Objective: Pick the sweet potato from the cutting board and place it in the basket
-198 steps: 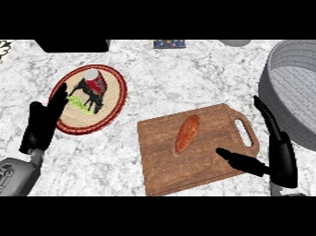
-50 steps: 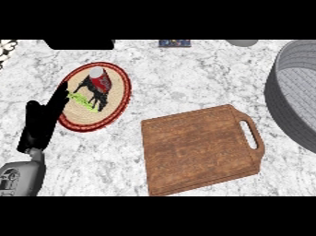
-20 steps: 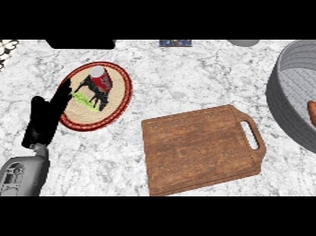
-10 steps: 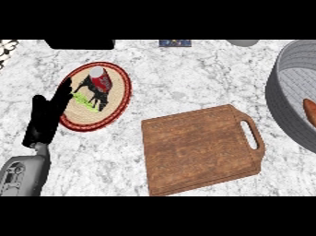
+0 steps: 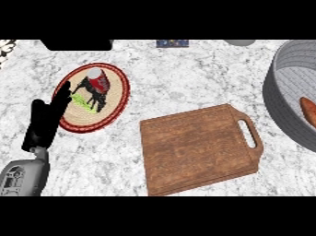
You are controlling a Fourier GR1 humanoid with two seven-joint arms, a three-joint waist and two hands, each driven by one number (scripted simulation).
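**Sweet potato in the basket, board bare**

The sweet potato [image 5: 314, 115] lies inside the grey basket [image 5: 283, 106] at three o'clock on the marble bench [image 5: 187, 73]. The wooden cutting board [image 5: 197, 150], handle toward the basket, sits near centre with nothing on it. At nine o'clock the left hand [image 5: 44, 120] rests with fingers released and straight, overlapping the rim of a red-bordered decorated plate [image 5: 116, 99]. The right hand is out of sight.
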